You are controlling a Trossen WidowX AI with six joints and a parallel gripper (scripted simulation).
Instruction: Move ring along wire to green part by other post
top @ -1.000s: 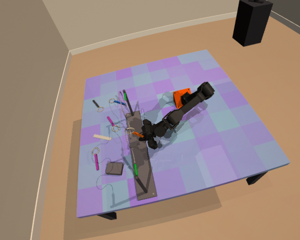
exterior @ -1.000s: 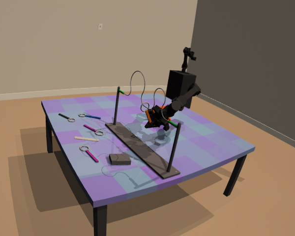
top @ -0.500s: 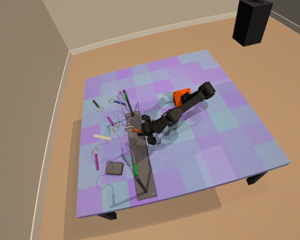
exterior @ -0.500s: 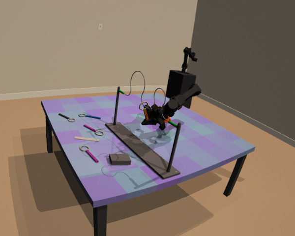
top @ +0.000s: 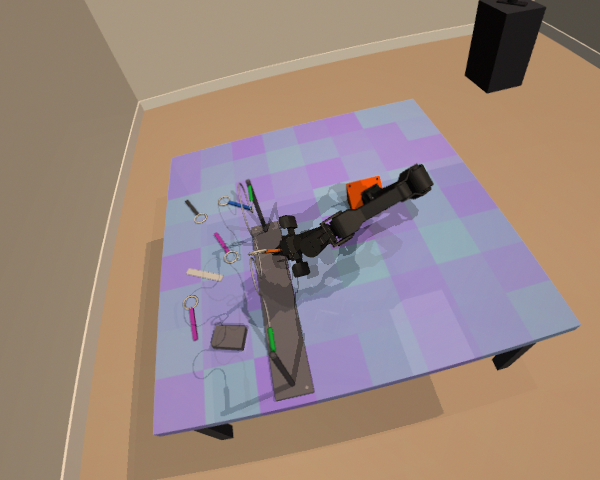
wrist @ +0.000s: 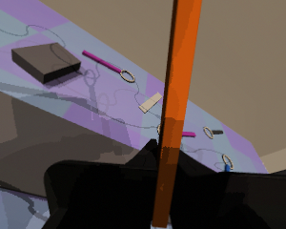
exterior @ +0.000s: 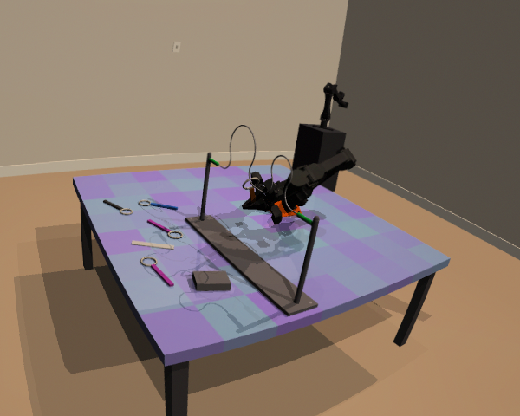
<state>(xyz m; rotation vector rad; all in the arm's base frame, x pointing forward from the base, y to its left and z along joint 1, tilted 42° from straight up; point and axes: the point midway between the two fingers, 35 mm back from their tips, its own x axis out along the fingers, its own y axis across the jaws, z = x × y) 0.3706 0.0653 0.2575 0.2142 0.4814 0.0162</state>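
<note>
Right, our gripper [top: 280, 250] [exterior: 259, 200] pinching orange handle [top: 273, 251] [exterior: 252, 193] [wrist: 177, 110], slim, stiff, probably light; ring [top: 257, 253] [exterior: 250, 188] out by wire's [exterior: 255, 150] low middle, between posts; we'd keep this end grip, handle could twist

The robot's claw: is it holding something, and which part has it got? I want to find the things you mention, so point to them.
Yes, the claw [top: 281, 251] [wrist: 156, 144] has the ring [top: 258, 253] [exterior: 250, 183] by its orange handle [top: 273, 251] [exterior: 252, 193] [wrist: 180, 76].

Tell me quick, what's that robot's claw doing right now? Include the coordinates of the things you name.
Gripper [top: 281, 251] [exterior: 253, 199] [wrist: 156, 144]: closed, holding the orange handle [top: 273, 250] [exterior: 252, 193] [wrist: 181, 72] of the ring [top: 256, 253] [exterior: 246, 188].
</note>
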